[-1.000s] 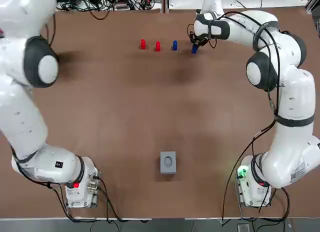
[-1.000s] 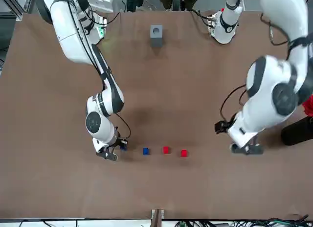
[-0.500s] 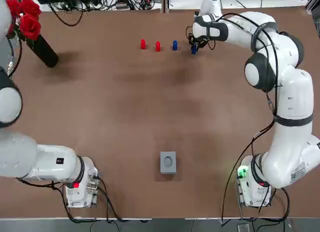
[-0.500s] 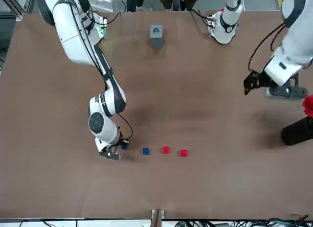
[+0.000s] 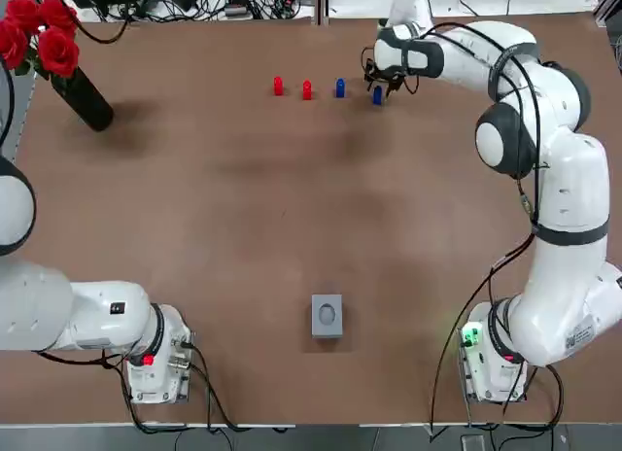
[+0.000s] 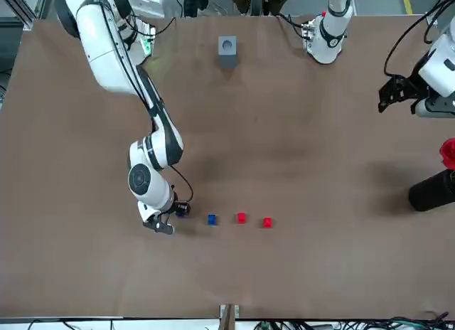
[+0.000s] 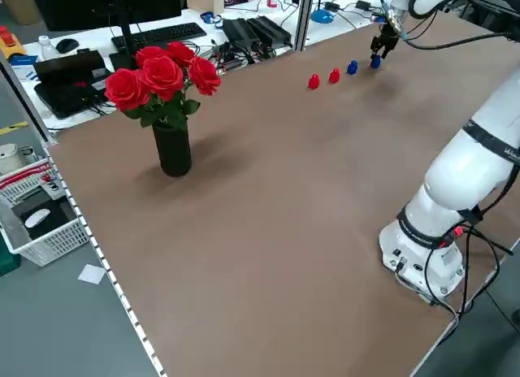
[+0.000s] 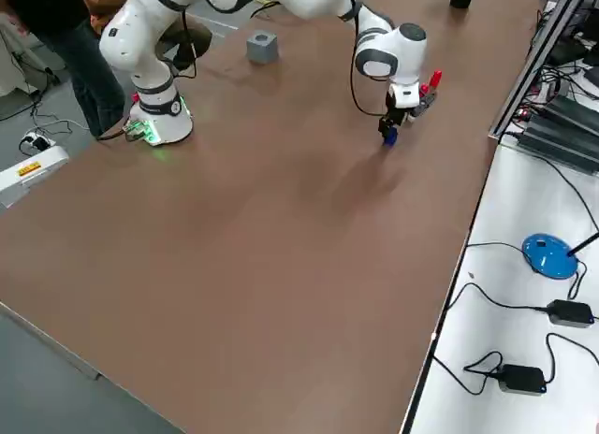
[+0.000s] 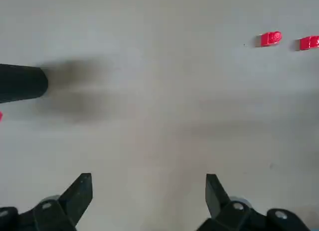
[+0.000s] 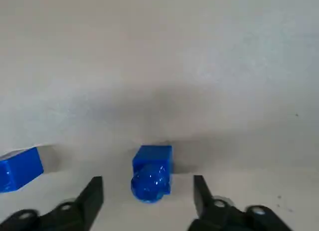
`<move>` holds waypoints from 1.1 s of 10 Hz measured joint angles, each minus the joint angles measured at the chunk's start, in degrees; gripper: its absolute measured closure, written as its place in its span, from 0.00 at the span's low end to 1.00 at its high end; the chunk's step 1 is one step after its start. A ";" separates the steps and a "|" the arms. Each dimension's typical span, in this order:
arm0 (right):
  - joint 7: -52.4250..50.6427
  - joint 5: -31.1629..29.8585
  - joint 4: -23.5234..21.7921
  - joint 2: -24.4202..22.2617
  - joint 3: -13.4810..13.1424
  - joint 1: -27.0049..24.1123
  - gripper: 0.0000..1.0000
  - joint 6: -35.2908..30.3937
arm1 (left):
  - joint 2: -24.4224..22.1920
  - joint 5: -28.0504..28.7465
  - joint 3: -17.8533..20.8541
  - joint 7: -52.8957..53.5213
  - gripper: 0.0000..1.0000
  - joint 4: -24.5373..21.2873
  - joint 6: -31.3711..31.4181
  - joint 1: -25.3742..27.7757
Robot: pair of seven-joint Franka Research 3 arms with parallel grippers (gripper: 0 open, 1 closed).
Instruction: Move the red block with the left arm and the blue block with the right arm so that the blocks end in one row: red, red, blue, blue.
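Right fingers (image 10: 92, 191) apart, straddling blue block (image 10: 151, 173) | left fingers (image 9: 82, 188) wide above table (image 9: 159, 116)

The left gripper (image 9: 148, 183) has pulled back — it was down low beside the vase of roses (image 5: 86, 99), now it is up high on the vase's robot side. From above, the vase shows now — the arm hid it before.

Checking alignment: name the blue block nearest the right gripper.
The end blue block, between the right gripper's open fingers; the other stands beside a red block.
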 joint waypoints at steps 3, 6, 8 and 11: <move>0.97 -0.02 0.49 -9.20 -0.64 -2.58 0.00 -9.63 | 2.69 0.00 0.09 0.36 0.00 4.88 -0.19 0.05; -5.07 -0.25 -3.58 -25.08 -1.04 -10.61 0.00 -21.70 | 5.79 0.00 0.06 0.41 0.00 7.37 -0.42 0.04; -14.14 -0.37 -5.14 -32.68 -2.30 -16.14 0.00 -30.96 | 5.87 0.00 0.09 0.41 0.00 7.71 -0.55 0.06; -23.77 -2.24 -12.61 -44.08 -6.67 -17.77 0.00 -35.99 | 5.91 0.01 0.18 0.41 0.00 7.87 -0.60 0.09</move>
